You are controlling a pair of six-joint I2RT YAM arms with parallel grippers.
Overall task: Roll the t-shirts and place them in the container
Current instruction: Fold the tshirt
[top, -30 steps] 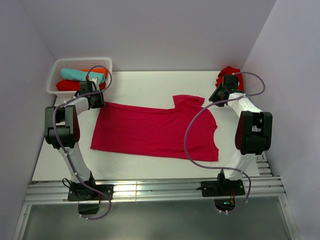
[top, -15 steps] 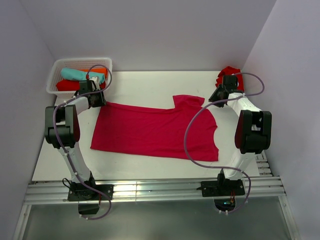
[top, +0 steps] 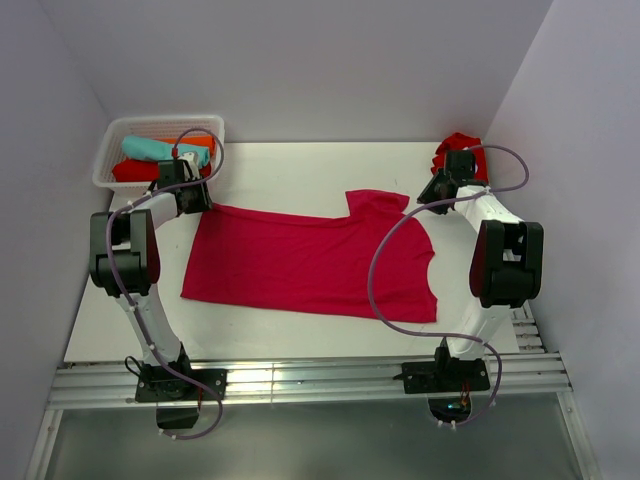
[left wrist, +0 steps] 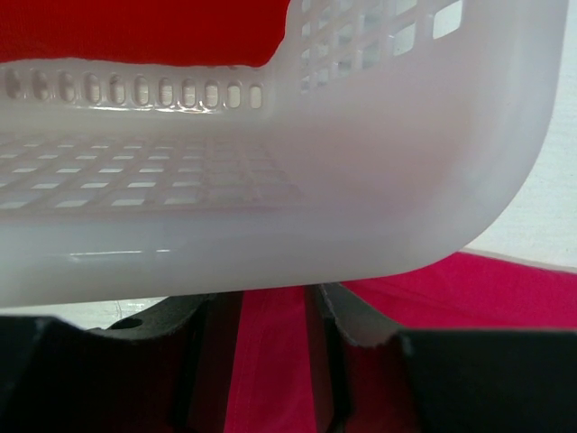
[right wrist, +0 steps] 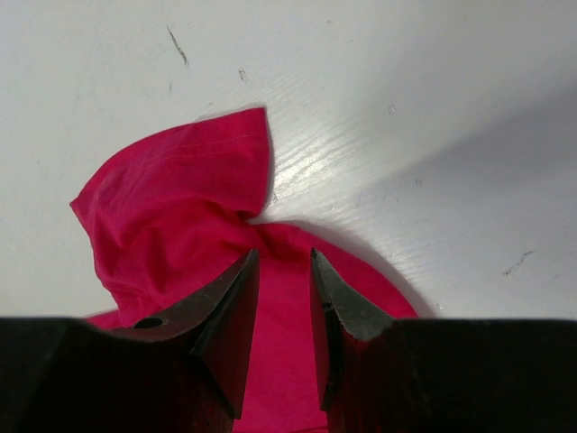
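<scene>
The pinkish-crimson t-shirt (top: 310,262) lies spread flat on the white table, its neck toward the right. My left gripper (top: 196,200) sits low over its far left corner, right against the basket. In the left wrist view the left gripper (left wrist: 266,302) has its jaws a narrow gap apart, with crimson cloth (left wrist: 270,361) showing between them. My right gripper (top: 433,192) is over the far sleeve. In the right wrist view the right gripper (right wrist: 283,257) also has a narrow gap, over the crumpled sleeve (right wrist: 180,207). Neither gripper visibly pinches the cloth.
A white perforated basket (top: 112,140) at the back left holds teal (top: 150,148), orange (top: 200,143) and scarlet (top: 130,171) tees; its wall (left wrist: 270,225) fills the left wrist view. Another scarlet tee (top: 460,143) lies bunched at the back right by the wall.
</scene>
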